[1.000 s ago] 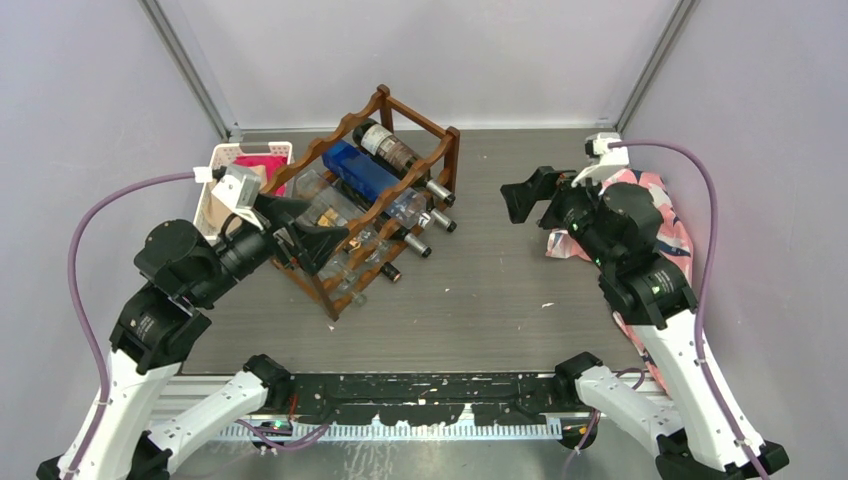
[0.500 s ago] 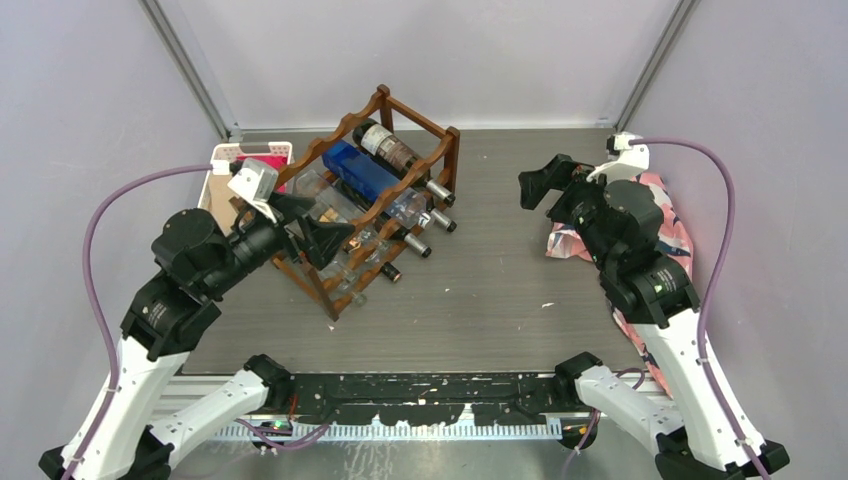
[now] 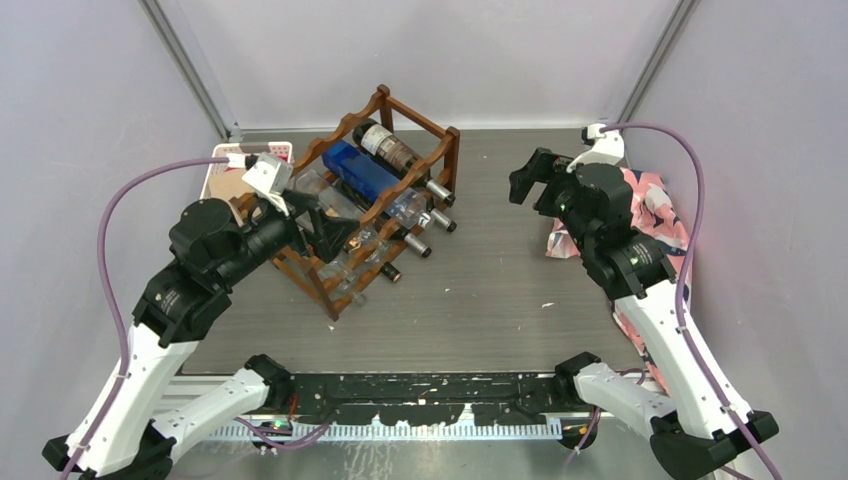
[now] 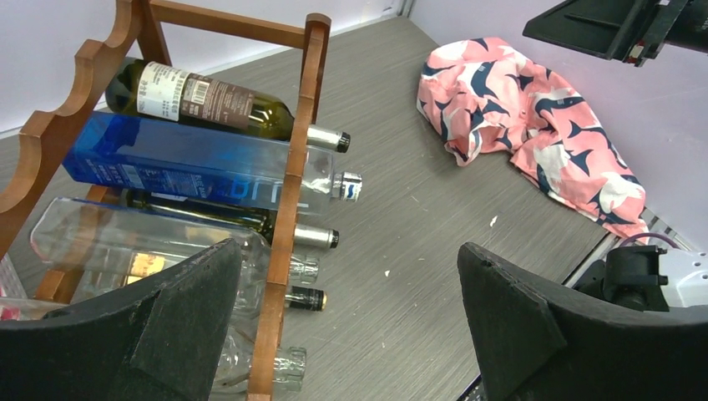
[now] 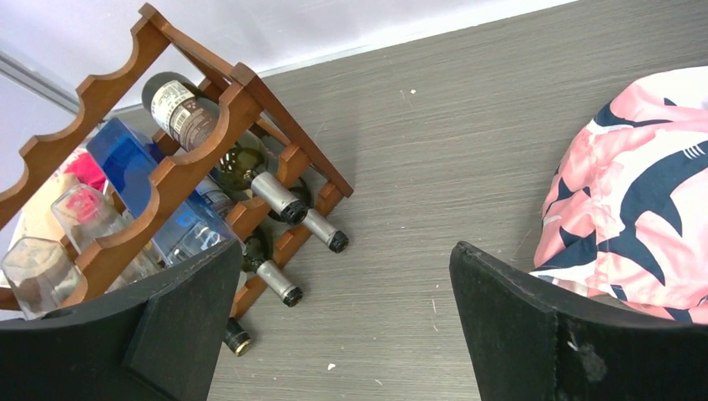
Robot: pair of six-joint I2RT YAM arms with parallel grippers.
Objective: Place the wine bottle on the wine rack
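The dark reddish-brown wine rack (image 3: 453,155) stands at the table's back left, with several bottles lying in it. A dark green wine bottle (image 3: 388,148) with a label lies in the top row beside a blue bottle (image 3: 358,172). Clear bottles lie lower down. My left gripper (image 3: 318,222) hovers open over the rack's near left end with nothing between its fingers. In the left wrist view the rack (image 4: 292,184) and the green bottle (image 4: 209,104) show past the open left gripper (image 4: 348,251). My right gripper (image 3: 532,177) hangs open and empty, right of the rack (image 5: 179,180).
A pink patterned cloth (image 3: 650,210) lies crumpled at the right edge, beside the right arm. A white plastic basket (image 3: 225,165) sits behind the left arm, left of the rack. Bare grey table (image 3: 500,290) stretches between rack and cloth. Walls close in on three sides.
My left arm has come down a little. My right gripper has swung a little farther back. Both stay open, and the bottles have not moved.
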